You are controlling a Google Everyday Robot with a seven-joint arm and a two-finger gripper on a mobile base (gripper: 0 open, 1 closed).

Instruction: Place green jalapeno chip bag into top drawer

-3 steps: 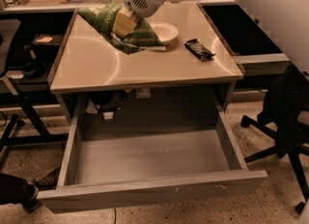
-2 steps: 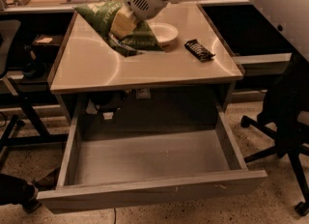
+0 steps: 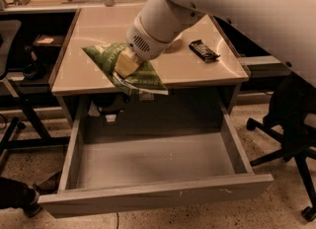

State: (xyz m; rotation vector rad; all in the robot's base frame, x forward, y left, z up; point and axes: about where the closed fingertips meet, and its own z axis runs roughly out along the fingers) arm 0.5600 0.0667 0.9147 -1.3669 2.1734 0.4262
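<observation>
1. Position. My fingers (image 3: 126, 65) are at the front edge of the surface (image 3: 197, 72), left of centre, with the arm reaching in from the upper right.

2. Grasp state. The fingers are pinched on the green jalapeno chip bag (image 3: 143, 79), near its middle. A pale finger pad shows pressed against the bag's face. The second finger is hidden behind the bag.

3. Bag orientation. The bag's long axis runs diagonally, from a high corner at the left to a low corner at the right. The low corner overhangs the front edge of the surface, so part of the bag is already past the lip.

4. Governing relation. The top drawer (image 3: 158, 196) is pulled out, directly below the fingers and nearer the camera. Its grey floor is exposed across its full width. The bag hangs mostly over the surface still, near its front edge.

5. Judgement. The next move calls for travel forward and down, so that release occurs over the middle of the floor.

6. Other items. A black snack wrapper (image 3: 203, 50) lies on the surface to the right, well apart from the bag.
</observation>
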